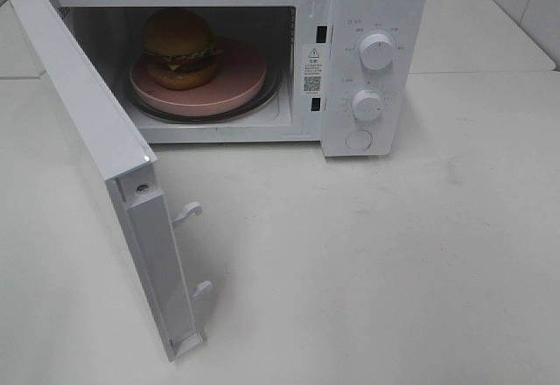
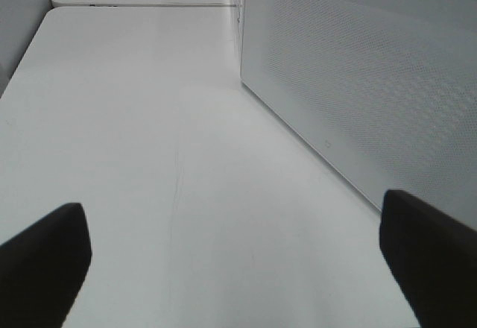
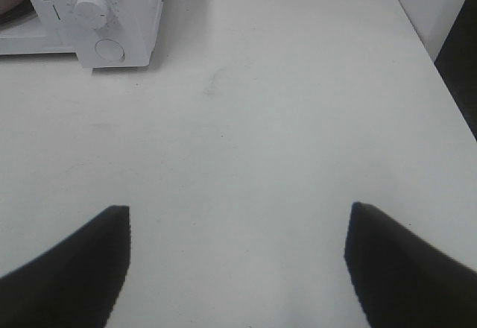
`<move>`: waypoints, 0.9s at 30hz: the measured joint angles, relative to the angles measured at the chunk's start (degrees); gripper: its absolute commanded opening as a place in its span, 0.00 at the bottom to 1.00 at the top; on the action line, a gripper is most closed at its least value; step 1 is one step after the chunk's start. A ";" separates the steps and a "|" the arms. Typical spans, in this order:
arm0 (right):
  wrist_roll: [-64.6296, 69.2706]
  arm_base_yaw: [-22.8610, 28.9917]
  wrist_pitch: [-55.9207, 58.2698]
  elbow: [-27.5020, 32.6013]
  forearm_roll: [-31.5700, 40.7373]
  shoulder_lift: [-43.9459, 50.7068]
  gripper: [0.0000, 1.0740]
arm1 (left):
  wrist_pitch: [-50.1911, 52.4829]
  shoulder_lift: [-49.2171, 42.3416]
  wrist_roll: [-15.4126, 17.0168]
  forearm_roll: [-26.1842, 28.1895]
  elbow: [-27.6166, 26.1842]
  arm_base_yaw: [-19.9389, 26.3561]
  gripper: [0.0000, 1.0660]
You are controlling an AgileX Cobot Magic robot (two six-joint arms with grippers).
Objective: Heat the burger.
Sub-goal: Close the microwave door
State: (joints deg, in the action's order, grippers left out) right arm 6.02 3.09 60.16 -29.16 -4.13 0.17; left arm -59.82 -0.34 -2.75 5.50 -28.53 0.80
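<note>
The burger (image 1: 179, 48), a glossy domed bun over frilled lettuce, cheese and dark patty, sits on a round matte pink plate (image 1: 241, 83) inside the microwave (image 1: 385, 0), toward the cavity's left. A glass turntable (image 1: 273, 96) rims the plate. The microwave is a smooth white box with two round knobs (image 1: 377, 50) on its right panel. Its door (image 1: 79, 114) stands wide open left of the cavity, with latch hooks (image 1: 188, 213) jutting from the free edge. A smooth white table (image 1: 376, 262) spreads wide in front. The left end effector (image 2: 235, 231), released and empty, hovers beside the door's dotted outer face. The right end effector (image 3: 237, 224), also released, hangs over the table off the microwave's front right.
</note>
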 measured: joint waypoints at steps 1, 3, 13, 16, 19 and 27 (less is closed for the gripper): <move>0.00 0.00 0.00 0.00 0.00 0.00 0.71 | 0.00 0.00 0.00 0.00 0.00 0.00 0.97; 0.00 0.00 0.00 0.00 0.00 0.00 0.71 | 0.00 0.00 0.00 0.00 0.00 0.00 0.97; 0.00 0.00 -0.11 0.00 0.00 0.00 0.71 | 0.00 0.00 0.00 0.00 0.00 0.00 0.97; 0.00 0.00 -0.11 0.00 0.00 0.00 0.71 | 0.00 0.00 0.00 0.00 0.00 0.00 0.97; 0.00 0.00 -0.11 0.00 0.00 0.00 0.71 | 0.00 0.00 0.00 0.00 0.00 0.00 0.97; 0.00 0.00 -0.11 0.00 0.00 0.00 0.71 | 0.00 0.00 0.00 0.00 0.00 0.00 0.97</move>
State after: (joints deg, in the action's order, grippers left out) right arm 6.02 3.09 60.05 -29.16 -4.13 0.17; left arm -59.82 -0.34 -2.75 5.50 -28.53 0.80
